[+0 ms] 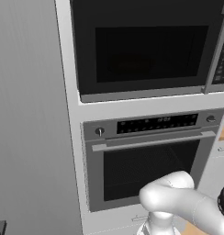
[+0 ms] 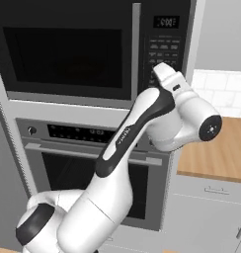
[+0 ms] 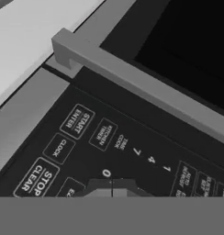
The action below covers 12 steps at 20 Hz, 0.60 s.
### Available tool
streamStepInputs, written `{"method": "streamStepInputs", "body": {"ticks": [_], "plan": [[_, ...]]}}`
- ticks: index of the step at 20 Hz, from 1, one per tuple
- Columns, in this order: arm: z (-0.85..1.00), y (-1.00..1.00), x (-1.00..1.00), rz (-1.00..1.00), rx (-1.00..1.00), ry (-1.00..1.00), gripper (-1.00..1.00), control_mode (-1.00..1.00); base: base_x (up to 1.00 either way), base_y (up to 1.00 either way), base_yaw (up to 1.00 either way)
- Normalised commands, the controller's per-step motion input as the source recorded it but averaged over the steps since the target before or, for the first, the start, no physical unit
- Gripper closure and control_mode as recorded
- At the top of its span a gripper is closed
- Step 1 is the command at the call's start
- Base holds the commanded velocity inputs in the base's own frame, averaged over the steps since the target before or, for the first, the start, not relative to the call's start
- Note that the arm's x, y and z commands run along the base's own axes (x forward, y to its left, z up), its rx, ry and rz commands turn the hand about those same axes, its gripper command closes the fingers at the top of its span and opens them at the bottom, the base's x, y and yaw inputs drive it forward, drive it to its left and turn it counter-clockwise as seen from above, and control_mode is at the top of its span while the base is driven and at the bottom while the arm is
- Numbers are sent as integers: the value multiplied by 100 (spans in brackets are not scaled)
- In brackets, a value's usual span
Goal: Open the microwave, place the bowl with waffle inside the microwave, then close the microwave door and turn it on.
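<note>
Black glass of the microwave [image 1: 146, 48] sits built in above a stainless oven [image 1: 150, 156] in my left base view, its door [image 1: 141, 50] closed. From the right I see a wooden counter [image 2: 219, 155] beside them. My hand view shows the gripper [image 3: 112, 186] shut, empty, near the button panel [image 3: 109, 147]: START ENTER, CLOCK, STOP CLEAR.

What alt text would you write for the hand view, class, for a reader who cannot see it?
Shut jaws of the gripper sit close over the microwave's button panel, near the 0 key, with START/ENTER and STOP/CLEAR nearby. The microwave door's grey bar handle runs beside the panel.
</note>
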Motion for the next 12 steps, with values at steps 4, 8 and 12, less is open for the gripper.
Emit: {"method": "streamStepInputs", "body": {"ticks": [4,8,12], "plan": [[-42,0,0,-2,0,0,100,-100,0,0,0],[-5,-1,0,0,0,1,100,-100,0,0,0],[-5,0,7,0,3,12,100,-100,0,0,0]]}}
